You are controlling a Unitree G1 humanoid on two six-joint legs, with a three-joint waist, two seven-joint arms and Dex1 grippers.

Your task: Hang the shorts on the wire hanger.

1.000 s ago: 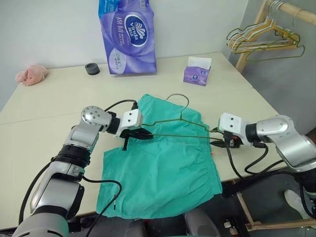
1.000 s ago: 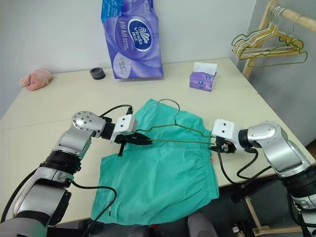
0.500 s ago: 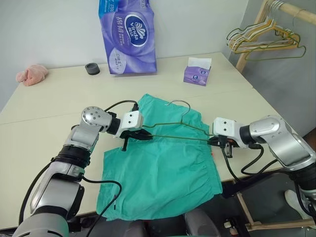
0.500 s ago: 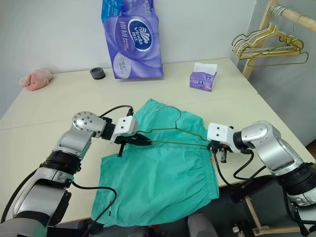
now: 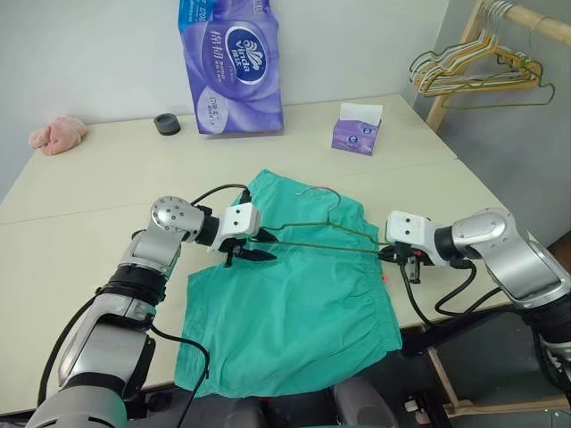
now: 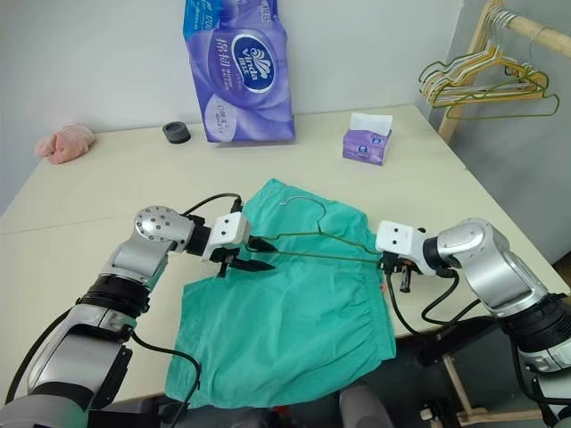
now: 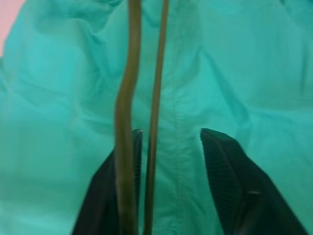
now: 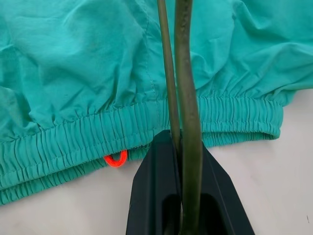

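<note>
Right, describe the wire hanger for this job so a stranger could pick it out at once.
On the cream table, the teal-green shorts lie spread at the near edge. Over their far half is the wire hanger, a thin olive-green triangle, with the right gripper shut on one corner. It is single and on the table, unlike the bunch of hangers on the wooden rail.

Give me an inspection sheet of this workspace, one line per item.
Surface: pale table.
Job's things: shorts spread flat; wire hanger over them.
Clutter: tissue-roll pack, tissue box, black ring, pink cloth.
Grippers: left gripper open around the hanger's end; right gripper shut on the other end.
Cables: black cables along both arms.
Surroundings: rack of hangers, white wall.
</note>
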